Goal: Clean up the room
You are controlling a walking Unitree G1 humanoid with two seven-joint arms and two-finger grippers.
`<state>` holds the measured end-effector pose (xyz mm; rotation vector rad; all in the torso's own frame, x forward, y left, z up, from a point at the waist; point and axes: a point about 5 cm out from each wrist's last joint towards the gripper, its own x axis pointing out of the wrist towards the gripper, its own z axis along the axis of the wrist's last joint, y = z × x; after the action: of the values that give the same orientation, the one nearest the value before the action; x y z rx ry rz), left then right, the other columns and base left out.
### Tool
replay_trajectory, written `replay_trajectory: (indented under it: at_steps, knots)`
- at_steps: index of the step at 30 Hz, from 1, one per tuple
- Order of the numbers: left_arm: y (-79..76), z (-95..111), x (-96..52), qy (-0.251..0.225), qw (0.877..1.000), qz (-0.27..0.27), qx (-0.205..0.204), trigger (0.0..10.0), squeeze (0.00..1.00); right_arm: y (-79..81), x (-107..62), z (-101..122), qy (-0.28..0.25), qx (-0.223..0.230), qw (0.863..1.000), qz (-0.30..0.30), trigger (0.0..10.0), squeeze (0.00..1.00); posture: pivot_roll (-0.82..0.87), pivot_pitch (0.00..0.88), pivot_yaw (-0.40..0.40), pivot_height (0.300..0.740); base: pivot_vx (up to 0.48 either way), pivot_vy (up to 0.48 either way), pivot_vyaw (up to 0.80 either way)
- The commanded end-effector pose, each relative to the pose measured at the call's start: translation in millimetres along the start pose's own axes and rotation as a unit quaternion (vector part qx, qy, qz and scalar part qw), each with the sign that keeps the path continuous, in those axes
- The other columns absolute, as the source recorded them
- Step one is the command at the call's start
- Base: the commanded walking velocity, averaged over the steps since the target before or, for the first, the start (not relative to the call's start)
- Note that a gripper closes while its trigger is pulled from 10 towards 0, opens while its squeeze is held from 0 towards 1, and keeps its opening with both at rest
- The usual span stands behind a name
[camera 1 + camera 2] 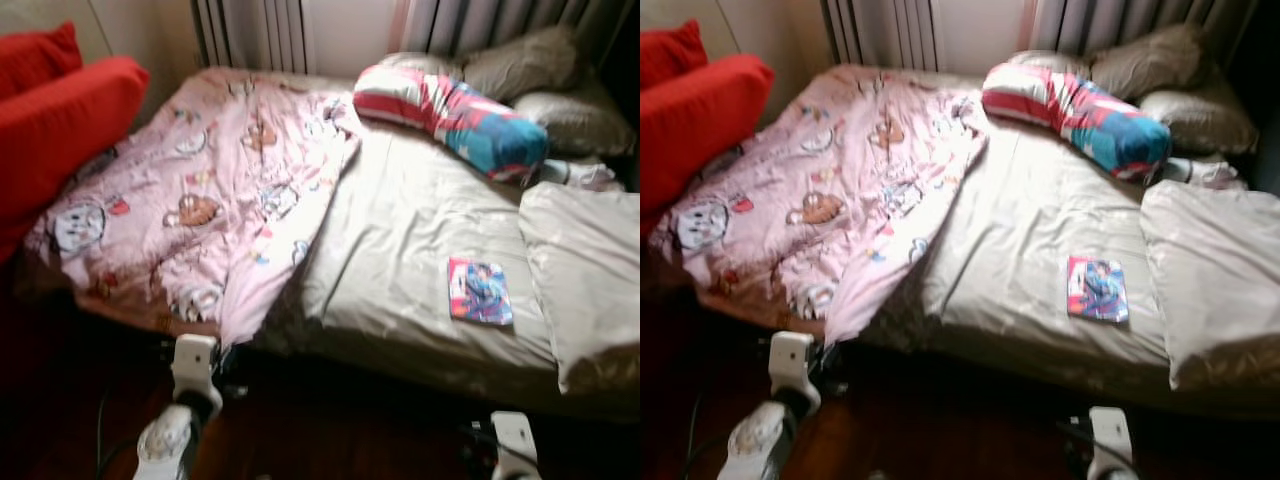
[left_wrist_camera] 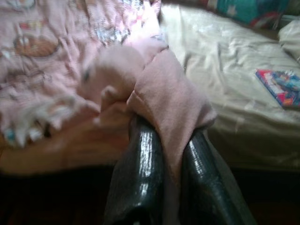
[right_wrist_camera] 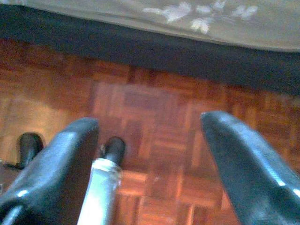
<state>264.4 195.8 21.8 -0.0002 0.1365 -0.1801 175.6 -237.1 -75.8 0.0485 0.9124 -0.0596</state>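
Observation:
A pink cartoon-print blanket (image 1: pixel 200 190) lies spread over the left half of the bed, with one corner hanging over the near edge. My left gripper (image 2: pixel 171 136) is shut on that corner, a fold of pink cloth (image 2: pixel 164 89) pinched between its black fingers (image 2: pixel 140 164). The left arm (image 1: pixel 192 375) reaches up to the bed's near edge. My right gripper (image 3: pixel 150 122) hangs open over the parquet floor (image 3: pixel 154 103) beside the bed's dark base, with nothing between its fingers. The right arm (image 1: pixel 513 440) is low at the bottom right.
A beige sheet (image 1: pixel 400 230) covers the rest of the bed. On it lie a colourful booklet (image 1: pixel 480 290), a striped red and teal pillow (image 1: pixel 450 115), grey pillows (image 1: pixel 520 60) and a beige pillow (image 1: pixel 585 270). Red cushions (image 1: pixel 60 120) stand at the left.

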Motion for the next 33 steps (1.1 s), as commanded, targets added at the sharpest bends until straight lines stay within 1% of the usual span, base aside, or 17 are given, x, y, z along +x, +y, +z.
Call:
replay_trajectory:
  at_steps: [1,14,20,21,23,24,25,30,33]
  knots:
    - [1.6,-6.4,-4.2,0.017,1.000,0.008,0.010,10.0,0.00,-2.1,0.3,2.6,0.001,0.000,1.000,-0.003,10.0,0.00,0.00,0.052,-0.015,0.740,0.000,0.000,0.00]
    - [-0.5,-7.0,-2.4,0.021,1.000,0.003,-0.005,10.0,0.00,-3.0,0.1,2.2,0.000,-0.002,1.000,-0.013,10.0,0.00,0.00,0.057,-0.012,0.740,0.000,0.000,0.00]
    - [-0.9,-6.9,-1.1,0.020,1.000,0.006,-0.021,10.0,0.00,-3.4,0.0,1.9,-0.001,-0.002,1.000,-0.017,10.0,0.00,0.00,0.057,-0.010,0.740,0.000,0.000,0.00]
    - [-1.6,-7.0,-0.3,0.022,0.999,0.000,-0.030,10.0,0.00,-3.4,0.0,2.0,-0.001,-0.002,1.000,-0.018,10.0,0.00,0.00,0.055,-0.010,0.740,0.000,0.000,0.00]
    - [-2.3,-6.8,0.1,0.023,0.999,-0.005,-0.034,10.0,0.00,-3.3,0.1,2.0,-0.001,-0.002,1.000,-0.018,10.0,0.00,0.00,0.054,-0.009,0.740,0.000,0.000,0.00]
    - [-2.3,-6.7,0.2,0.023,0.999,-0.007,-0.033,10.0,0.91,-3.3,0.1,2.1,-0.001,-0.003,1.000,-0.018,10.0,0.00,0.00,0.054,-0.009,0.740,0.000,0.000,0.00]
    - [-2.3,-6.9,0.3,0.025,0.999,-0.008,-0.031,10.0,1.00,-3.4,0.1,2.1,-0.001,-0.003,1.000,-0.019,10.0,0.00,0.00,0.053,-0.008,0.740,0.000,0.000,0.00]
    - [-4.1,-9.4,-0.9,0.032,0.999,-0.018,-0.025,10.0,1.00,-3.3,0.1,2.2,-0.002,-0.003,1.000,-0.019,10.0,0.00,0.00,0.051,-0.009,0.740,0.000,0.000,0.00]
    - [-5.5,-10.3,-1.7,0.034,0.999,-0.027,-0.030,10.0,1.00,-3.4,0.1,2.4,-0.002,-0.003,1.000,-0.020,10.0,0.00,0.00,0.049,-0.009,0.740,0.000,0.000,0.00]
